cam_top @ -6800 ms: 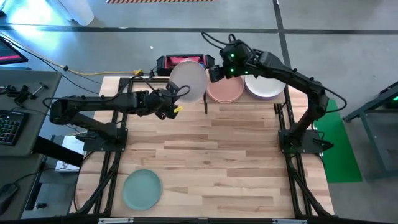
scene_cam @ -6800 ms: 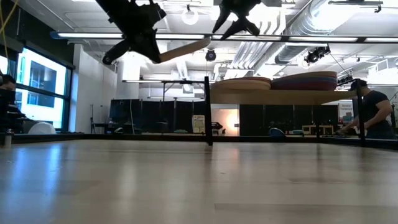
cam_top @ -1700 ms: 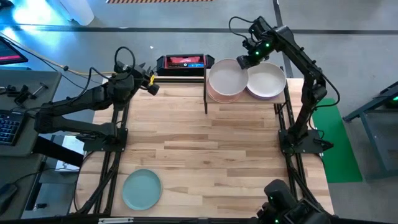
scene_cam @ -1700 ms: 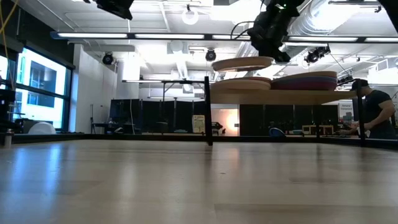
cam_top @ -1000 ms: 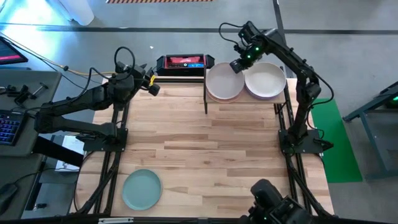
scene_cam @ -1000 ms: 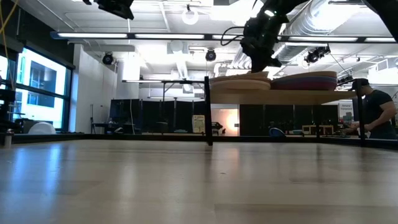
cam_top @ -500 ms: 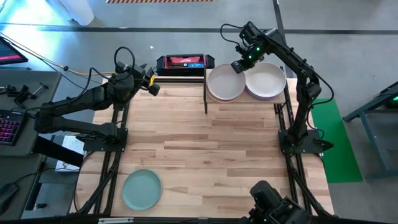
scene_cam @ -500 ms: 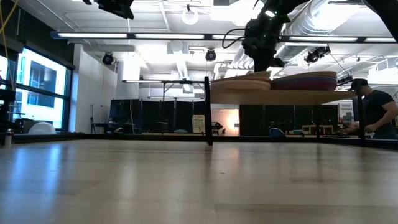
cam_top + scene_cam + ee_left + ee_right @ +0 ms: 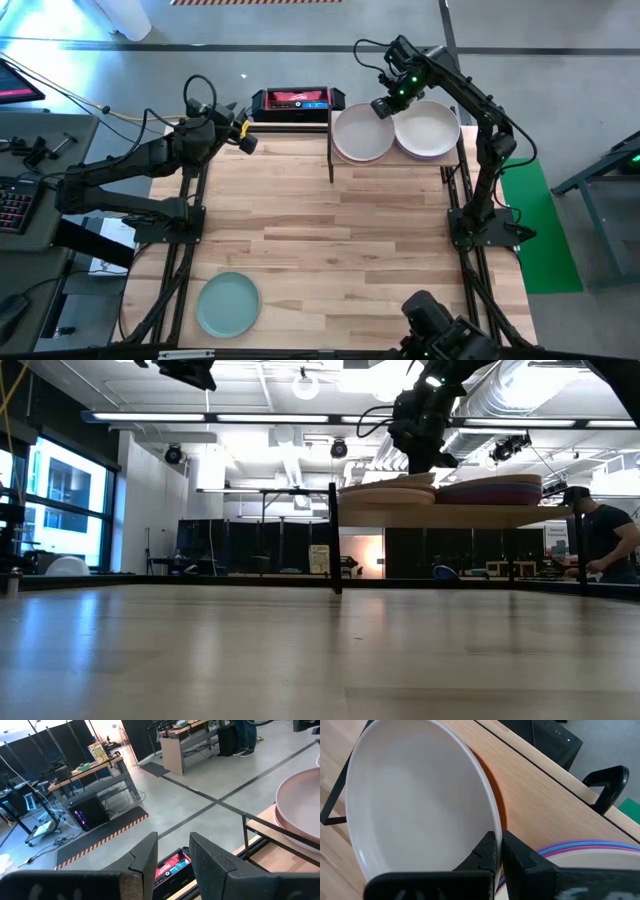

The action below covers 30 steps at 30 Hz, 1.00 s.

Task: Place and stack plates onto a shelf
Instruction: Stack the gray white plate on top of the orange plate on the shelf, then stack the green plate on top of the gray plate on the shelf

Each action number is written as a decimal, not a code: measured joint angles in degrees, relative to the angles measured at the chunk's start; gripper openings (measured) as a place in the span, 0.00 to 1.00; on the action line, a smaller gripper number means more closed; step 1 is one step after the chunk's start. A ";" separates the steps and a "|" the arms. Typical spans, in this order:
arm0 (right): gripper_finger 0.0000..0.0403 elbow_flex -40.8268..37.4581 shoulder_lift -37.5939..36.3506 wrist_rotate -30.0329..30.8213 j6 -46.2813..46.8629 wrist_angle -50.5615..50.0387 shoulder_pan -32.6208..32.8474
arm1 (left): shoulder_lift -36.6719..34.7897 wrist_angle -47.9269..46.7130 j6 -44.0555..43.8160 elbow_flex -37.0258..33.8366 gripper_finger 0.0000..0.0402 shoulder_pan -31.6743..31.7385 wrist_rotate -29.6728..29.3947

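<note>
Right gripper, fingers pinched almost together on the rim of our round, shallow, matte grey-white plate; plate tops left stack on light-wood plank shelf. Left gripper parted, empty, beyond the table's far-left corner.

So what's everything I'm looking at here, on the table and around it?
Shelf: one, light wood with black posts, at the table's far edge.
Plate stacks: two on the shelf; grey-white plate tops the left stack, pale plate tops the right, purple and magenta rims beneath it.
Teal-green plate: one, on the table's near left.
Black and red device: one, behind the table.
Person: one, in the room's background.
Right gripper: at the grey-white plate's far rim.
Left gripper: open, over the far left corner.
</note>
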 joint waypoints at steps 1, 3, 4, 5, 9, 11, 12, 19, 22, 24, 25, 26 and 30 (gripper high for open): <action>0.00 0.00 0.00 -0.02 0.06 -0.02 0.00 | 0.00 0.00 0.02 0.00 0.26 0.00 0.16; 0.00 -0.01 0.00 -0.05 0.44 -0.01 0.11 | 0.00 -0.07 0.34 0.00 0.26 0.00 0.54; 0.01 -0.02 0.00 -0.08 0.44 0.00 0.11 | 0.00 -0.09 0.74 0.00 0.26 0.00 0.54; 0.01 -0.02 0.00 -0.15 0.49 -0.01 0.11 | 0.00 -0.09 1.39 0.00 0.26 0.00 0.55; 0.07 -0.02 0.00 0.03 2.25 0.00 0.11 | 0.00 -0.11 2.53 0.00 0.26 0.00 0.57; 0.11 -0.01 0.00 0.69 3.56 -0.04 0.17 | 0.00 -0.11 2.65 0.00 0.26 0.00 0.58; 0.13 -0.02 0.00 0.88 3.97 -0.09 0.17 | 0.00 -0.11 2.67 0.00 0.26 0.00 0.59; 0.18 0.48 0.00 0.69 4.97 -1.26 0.35 | -0.02 -0.24 3.66 0.00 0.26 0.00 2.46; 0.18 2.38 0.00 -0.24 4.98 -2.83 0.20 | -0.02 -2.09 5.29 0.00 0.26 -0.12 6.87; 0.18 3.93 0.00 -0.16 5.36 -4.76 0.49 | -0.08 -5.17 3.67 0.00 0.26 -0.56 9.41; 0.18 4.77 0.00 0.01 5.87 -5.52 0.97 | -0.14 -7.12 2.31 0.00 0.26 -0.80 10.67; 0.18 5.50 0.00 0.15 6.21 -6.20 1.57 | -0.17 -9.37 0.68 0.00 0.26 -1.01 12.08; 0.19 7.88 -0.02 1.26 7.78 -9.08 5.61 | -0.17 -18.52 -5.31 0.00 0.26 -1.07 19.90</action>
